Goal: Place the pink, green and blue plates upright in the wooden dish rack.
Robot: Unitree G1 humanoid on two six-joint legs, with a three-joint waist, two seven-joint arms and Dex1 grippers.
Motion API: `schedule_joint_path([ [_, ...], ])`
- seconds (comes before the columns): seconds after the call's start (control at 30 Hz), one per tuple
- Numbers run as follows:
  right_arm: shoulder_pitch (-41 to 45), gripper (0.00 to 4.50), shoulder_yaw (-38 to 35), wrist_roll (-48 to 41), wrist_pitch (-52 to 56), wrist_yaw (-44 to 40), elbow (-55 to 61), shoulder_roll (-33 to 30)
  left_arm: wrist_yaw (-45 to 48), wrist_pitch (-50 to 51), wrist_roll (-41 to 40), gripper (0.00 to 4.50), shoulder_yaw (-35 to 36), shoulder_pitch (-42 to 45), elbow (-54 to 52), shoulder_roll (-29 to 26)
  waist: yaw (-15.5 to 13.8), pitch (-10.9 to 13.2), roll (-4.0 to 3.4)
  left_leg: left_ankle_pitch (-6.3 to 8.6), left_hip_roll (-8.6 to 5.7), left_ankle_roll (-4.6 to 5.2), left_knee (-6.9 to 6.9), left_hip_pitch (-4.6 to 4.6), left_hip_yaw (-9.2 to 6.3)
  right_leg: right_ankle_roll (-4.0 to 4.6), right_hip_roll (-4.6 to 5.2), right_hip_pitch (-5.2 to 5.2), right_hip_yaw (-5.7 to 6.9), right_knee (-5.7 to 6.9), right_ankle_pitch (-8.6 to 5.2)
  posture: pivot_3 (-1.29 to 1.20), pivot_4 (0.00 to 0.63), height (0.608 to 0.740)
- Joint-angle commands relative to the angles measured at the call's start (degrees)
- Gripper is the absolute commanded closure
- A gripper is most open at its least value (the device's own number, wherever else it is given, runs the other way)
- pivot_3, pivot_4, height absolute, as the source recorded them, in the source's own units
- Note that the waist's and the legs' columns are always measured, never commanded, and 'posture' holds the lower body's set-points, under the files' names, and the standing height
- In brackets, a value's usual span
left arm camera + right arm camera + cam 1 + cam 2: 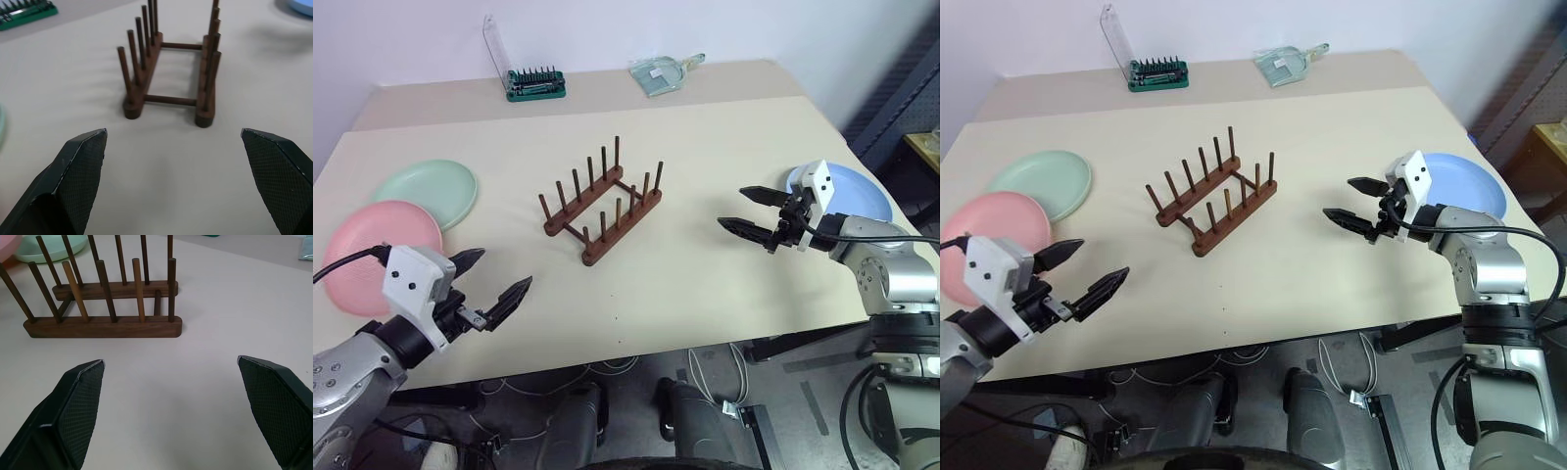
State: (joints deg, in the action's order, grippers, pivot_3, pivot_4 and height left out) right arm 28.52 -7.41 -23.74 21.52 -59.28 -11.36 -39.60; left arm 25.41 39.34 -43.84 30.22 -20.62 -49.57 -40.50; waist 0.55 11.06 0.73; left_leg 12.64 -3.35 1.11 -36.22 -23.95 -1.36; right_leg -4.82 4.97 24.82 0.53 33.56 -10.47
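Observation:
The wooden dish rack (602,202) stands empty in the middle of the table, its pegs upright. At the left edge lie the green plate (428,192) and, overlapping it nearer to me, the pink plate (374,253), both flat. The blue plate (854,195) lies flat at the right edge. My left gripper (494,282) hovers open over the table's front left, just right of the pink plate, holding nothing. My right gripper (750,211) is open and empty too, pointing toward the rack from just left of the blue plate. Both wrist views look at the rack (168,78) between open fingers.
A green screwdriver-bit holder (534,83) with a raised clear lid and a clear dustpan-like scoop (661,72) sit at the back of the table. Cables run on the floor below the table's front edge.

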Motion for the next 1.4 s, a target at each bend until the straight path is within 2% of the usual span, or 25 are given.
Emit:
schedule_joint_path([
  [0.03,0.1,0.06,-1.0,-0.4,-1.4,0.7,2.0,0.6,1.3,-1.3,1.6,0.00,-1.4,0.1,0.8,-0.4,0.0,0.0,0.00,0.00,0.00,0.00,0.00,0.01,0.00,0.00,0.00,0.00,0.00,0.01,0.00,0.00,0.150,0.740],
  [0.3,-1.4,0.06,-0.6,-0.3,-2.2,2.5,3.5,2.2,4.9,-0.6,1.4,0.00,-2.0,0.0,2.8,-1.4,0.0,0.0,-0.01,-0.01,0.01,0.01,0.01,0.02,0.00,0.00,-0.01,0.00,0.00,0.02,0.00,0.00,0.150,0.740],
  [0.67,-7.1,0.06,1.6,-0.8,0.2,4.5,13.0,3.7,6.7,-2.4,9.2,0.00,-14.3,0.6,4.7,-1.2,0.0,0.0,-0.03,0.03,0.02,-0.06,0.01,0.01,0.01,0.00,0.01,0.02,-0.02,0.03,0.00,0.00,0.150,0.740],
  [0.8,-10.8,0.06,1.4,-2.1,2.0,6.4,18.8,4.5,5.8,-3.7,15.3,0.00,-24.5,6.7,9.9,0.0,-0.4,0.0,-0.06,0.05,0.03,-0.09,0.01,0.04,0.00,0.00,0.01,0.00,-0.02,0.06,0.00,0.00,0.150,0.740],
  [0.93,-13.2,0.06,2.3,-3.2,3.7,8.0,23.4,5.9,4.3,-5.9,20.3,0.00,-30.4,11.8,15.5,3.3,-0.7,0.0,-0.05,0.04,0.03,-0.08,0.00,0.04,0.03,0.00,0.01,0.00,-0.03,0.06,0.00,0.00,0.150,0.740],
  [1.13,-14.7,0.06,4.2,-3.9,5.3,10.4,27.4,8.4,5.3,-9.8,25.8,0.00,-36.5,22.3,28.3,8.4,-1.5,-0.1,-0.05,0.01,0.04,-0.03,-0.03,0.08,0.03,-0.01,-0.02,0.01,-0.01,0.17,0.01,0.00,0.150,0.740],
  [1.4,-14.7,0.06,4.9,-3.8,5.0,11.9,27.9,9.4,8.8,-14.1,29.0,0.00,-40.1,32.4,40.8,13.7,-1.4,-0.1,-0.04,-0.02,0.03,0.03,-0.09,0.13,0.04,-0.02,0.00,-0.06,0.05,0.21,0.02,0.00,0.150,0.740],
])
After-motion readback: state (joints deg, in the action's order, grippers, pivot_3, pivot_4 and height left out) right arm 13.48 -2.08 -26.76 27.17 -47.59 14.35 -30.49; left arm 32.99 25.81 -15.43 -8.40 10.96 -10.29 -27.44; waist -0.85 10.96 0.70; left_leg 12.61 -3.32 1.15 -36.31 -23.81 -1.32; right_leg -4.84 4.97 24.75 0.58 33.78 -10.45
